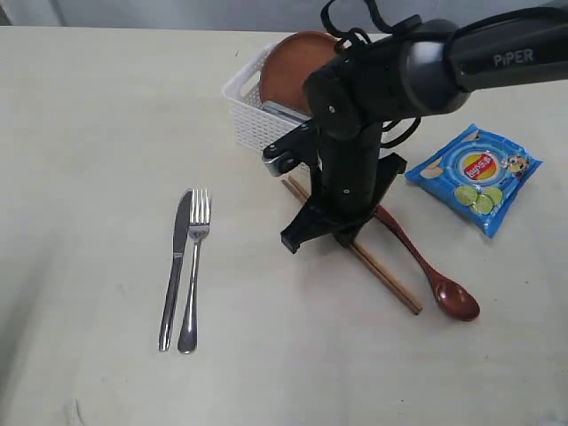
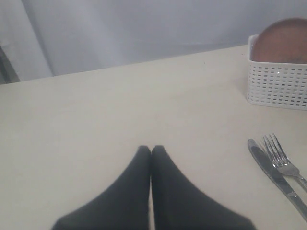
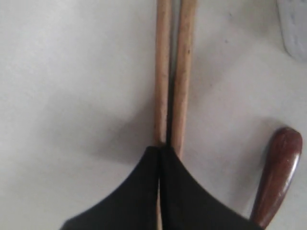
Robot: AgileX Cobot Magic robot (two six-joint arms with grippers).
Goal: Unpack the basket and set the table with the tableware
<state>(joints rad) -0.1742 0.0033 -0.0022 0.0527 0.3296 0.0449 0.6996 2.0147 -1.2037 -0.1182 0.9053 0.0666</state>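
The white lattice basket stands at the back of the cream table with the brown round plate leaning in it. Knife and fork lie side by side at the left. The wooden chopsticks and the dark red-brown spoon lie in the middle. My right gripper is low over the chopsticks, shut with nothing between its fingers, and the spoon handle lies beside it. My left gripper is shut and empty over bare table. Bowl and cup are hidden.
A blue snack packet lies on the right of the table. The left wrist view shows the basket, the plate, the knife and the fork off to one side of my left gripper.
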